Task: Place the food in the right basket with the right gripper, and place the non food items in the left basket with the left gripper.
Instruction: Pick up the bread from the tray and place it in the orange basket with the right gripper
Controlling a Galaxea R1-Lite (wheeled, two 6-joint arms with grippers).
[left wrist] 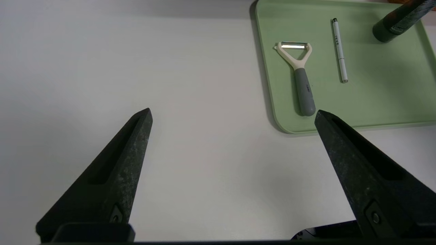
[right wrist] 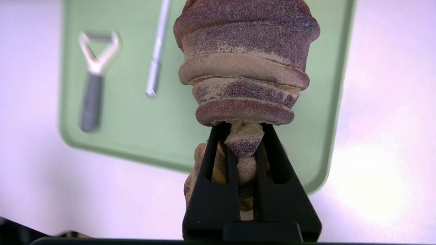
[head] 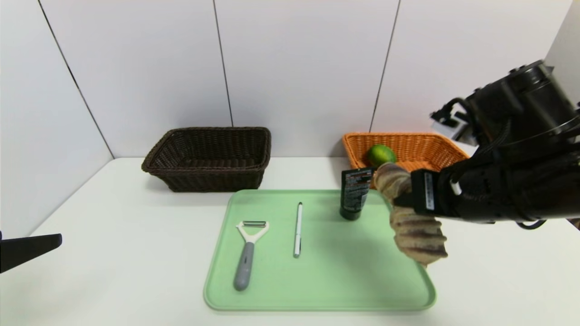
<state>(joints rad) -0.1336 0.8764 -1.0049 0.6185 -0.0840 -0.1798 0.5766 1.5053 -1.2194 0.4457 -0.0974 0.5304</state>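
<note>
Right pincer [right wrist: 243, 136] squeezes ridged, twisted bread loaf [right wrist: 245, 64].

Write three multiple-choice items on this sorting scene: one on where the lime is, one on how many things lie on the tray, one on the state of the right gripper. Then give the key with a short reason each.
1. Where is the lime?
A. in the orange basket
B. in the dark brown basket
C. on the green tray

2. How many things rest on the tray?
A. one
B. three
C. five

3. The right gripper is
A. open and empty
B. shut on the bread loaf
C. shut on the pen

Key: 1 A, the lime sits inside the orange wicker. 2 B, the peeler, pen and black tube. 3 B, its fingers pinch the loaf, lifted above the tray.
</note>
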